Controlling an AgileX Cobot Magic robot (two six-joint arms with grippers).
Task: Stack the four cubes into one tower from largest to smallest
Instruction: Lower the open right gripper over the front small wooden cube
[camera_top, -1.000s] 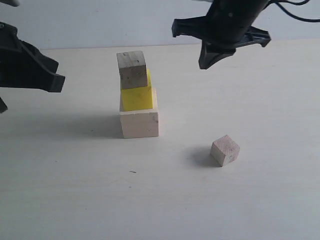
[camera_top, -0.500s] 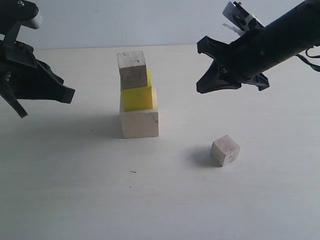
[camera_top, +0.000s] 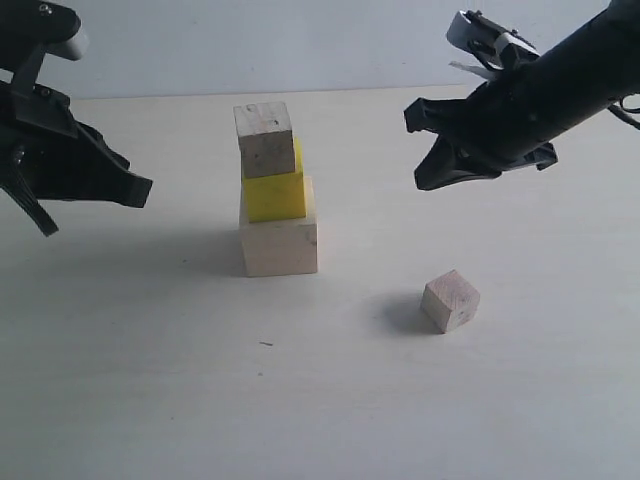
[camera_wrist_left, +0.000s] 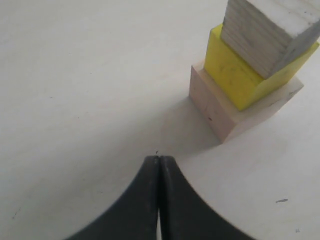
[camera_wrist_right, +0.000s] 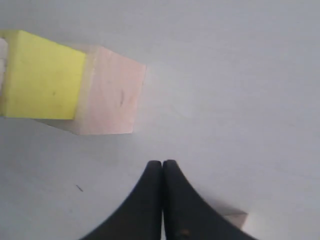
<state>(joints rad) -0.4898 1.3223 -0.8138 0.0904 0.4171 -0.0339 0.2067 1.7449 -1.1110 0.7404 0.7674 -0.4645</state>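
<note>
A three-cube tower stands mid-table: the large pale wooden cube (camera_top: 279, 242) at the bottom, the yellow cube (camera_top: 274, 194) on it, and a small bare wooden cube (camera_top: 265, 138) on top, set slightly off-centre. The second small cube (camera_top: 450, 300) lies alone to the right in front. My left gripper (camera_top: 146, 188) hovers left of the tower, shut and empty (camera_wrist_left: 159, 159). My right gripper (camera_top: 422, 182) hangs right of the tower, above and behind the loose cube, also shut on nothing (camera_wrist_right: 162, 163). In the right wrist view the loose cube (camera_wrist_right: 236, 218) peeks out from behind a finger.
The pale tabletop (camera_top: 150, 380) stretches around the cubes, with a small dark speck (camera_top: 265, 344) in front of the tower. A light wall (camera_top: 250, 40) bounds the far edge.
The right arm has moved down and slightly to the right and tilted, its tip pointing down-left. The left arm has shifted a little toward the tower. The cubes have not moved.
</note>
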